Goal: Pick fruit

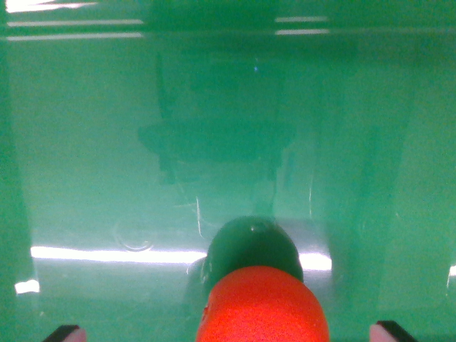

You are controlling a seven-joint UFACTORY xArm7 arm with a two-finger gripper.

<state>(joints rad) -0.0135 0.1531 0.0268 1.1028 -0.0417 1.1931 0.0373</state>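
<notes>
An orange-red round fruit [262, 306] fills the bottom centre of the wrist view, resting on a glossy green surface [92, 142]. Its dark reflection [249, 246] lies just beyond it on the surface. My gripper [228, 333] is open. Only the dark fingertips [64, 333] show, one in each bottom corner, far apart. The fruit lies between them with a clear gap on both sides and touches neither. The lower part of the fruit is cut off by the frame edge.
The shiny green surface reflects a dark blurred shape of the arm [214, 139] and bright strips of light [114, 254]. A faint ring mark [134, 239] sits left of the fruit. A darker band runs along the far edge [214, 14].
</notes>
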